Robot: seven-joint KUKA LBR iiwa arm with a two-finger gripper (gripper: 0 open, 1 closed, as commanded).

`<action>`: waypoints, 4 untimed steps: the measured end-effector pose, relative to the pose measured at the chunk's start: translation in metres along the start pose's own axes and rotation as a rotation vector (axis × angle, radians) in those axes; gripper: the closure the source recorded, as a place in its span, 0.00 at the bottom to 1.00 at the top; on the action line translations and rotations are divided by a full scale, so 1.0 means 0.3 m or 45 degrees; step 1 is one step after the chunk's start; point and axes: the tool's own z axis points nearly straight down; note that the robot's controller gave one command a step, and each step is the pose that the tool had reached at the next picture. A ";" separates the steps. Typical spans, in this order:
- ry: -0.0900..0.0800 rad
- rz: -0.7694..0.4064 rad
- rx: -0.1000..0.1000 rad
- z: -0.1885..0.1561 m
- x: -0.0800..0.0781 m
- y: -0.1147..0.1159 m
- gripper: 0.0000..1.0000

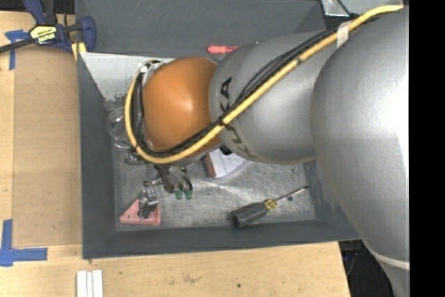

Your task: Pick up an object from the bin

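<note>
Pincer (148,204): low in the grey bin (96,149), in its lower-left part as the camera sees it, over a pink triangular piece (135,216); whether it is released or clenched cannot be told from where I stand.
Item: one flat pink triangle on the bin floor, close to the lower wall, with the pincer's tip just above its upper edge, perhaps touching. Neighbours: a dark-handled screwdriver (268,209), well apart along the same wall; a white-and-red thing (224,163), partly under the arm; a small red piece (222,50) at the far wall. Handling, as I judge it: the piece is thin, so take it square across a corner, go down to the floor before closing, then lift straight up.
</note>
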 end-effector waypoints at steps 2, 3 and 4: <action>-0.030 0.033 -0.004 0.225 0.017 0.008 1.00; -0.030 0.034 -0.004 0.225 0.017 0.008 1.00; -0.018 0.042 -0.006 0.225 0.002 -0.001 1.00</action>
